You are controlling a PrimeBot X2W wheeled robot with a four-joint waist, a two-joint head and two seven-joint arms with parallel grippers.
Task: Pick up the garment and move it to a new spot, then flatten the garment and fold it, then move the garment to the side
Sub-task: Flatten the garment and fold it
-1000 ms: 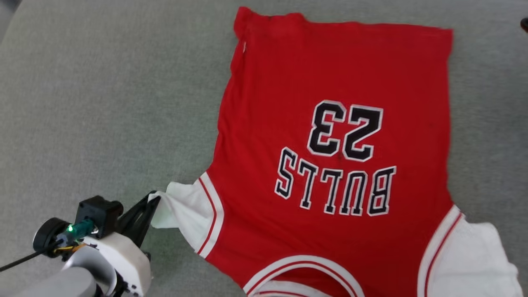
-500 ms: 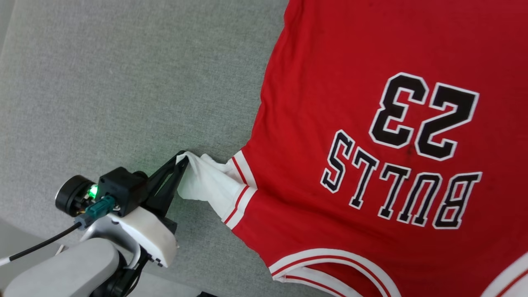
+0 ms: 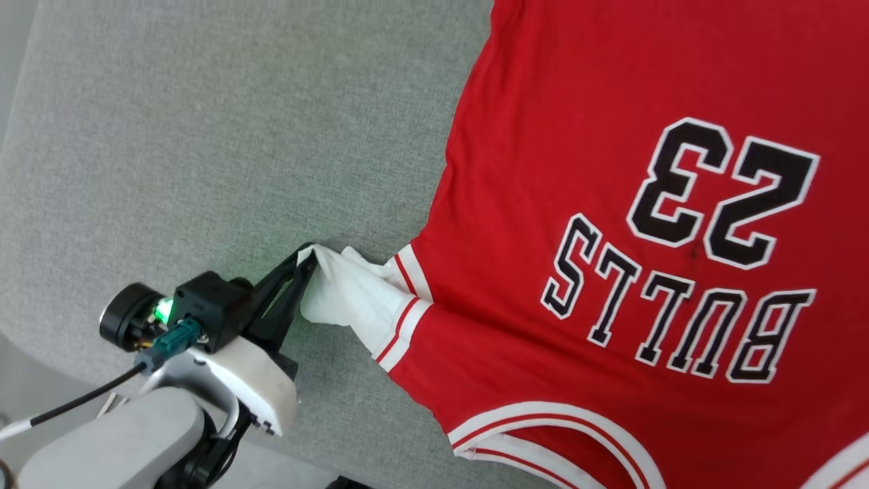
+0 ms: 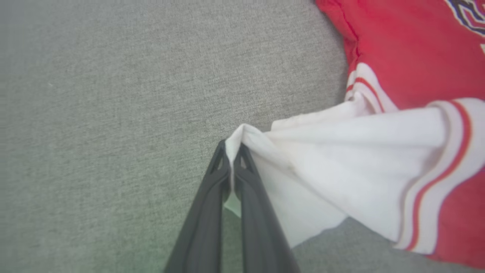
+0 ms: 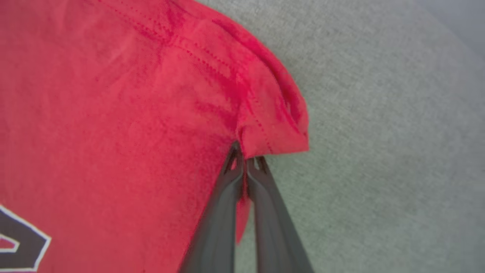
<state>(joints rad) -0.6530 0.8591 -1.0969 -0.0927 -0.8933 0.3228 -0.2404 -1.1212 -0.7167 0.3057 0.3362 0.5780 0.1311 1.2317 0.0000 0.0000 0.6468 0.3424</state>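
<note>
On the grey fabric-covered table (image 3: 170, 136) the garment (image 3: 563, 88) is spread print-up, its white sleeve (image 4: 352, 151) pinched by the closed left claw (image 4: 232, 151) and a red hem corner (image 5: 273, 129) by the closed right claw (image 5: 245, 161) — both bites look thin, so cloth could be lost or wrinkled if pulled unevenly.

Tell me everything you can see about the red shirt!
The red shirt looks like soft jersey cloth, spread mostly flat on a grey fabric surface. It has a white short sleeve with red-and-white striped trim and a black, white-edged "BULLS 23" print, upside down in the head view. The left claw pinches that sleeve's edge; the right claw pinches a red hem corner.
</note>
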